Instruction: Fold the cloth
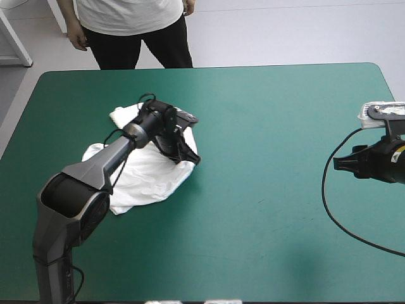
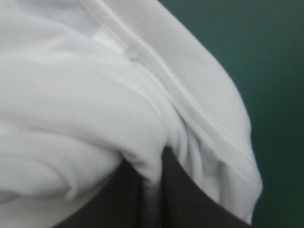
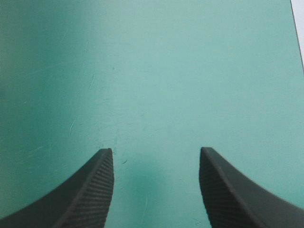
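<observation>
Black fingers of the left gripper are seen all but closed, with a fold of the white T-shirt pinched between them. The T-shirt is heaped in a crumpled pile on the left half of the teal-green table cover. The right gripper is held half open over bare cover near the table's right edge, well apart from the T-shirt, with nothing gripped.

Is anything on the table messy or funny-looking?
Yes: the T-shirt lies in a crumpled heap on the left half of the table, bunched up where the left gripper pinches a fold. Nothing looks torn or spilled.
</observation>
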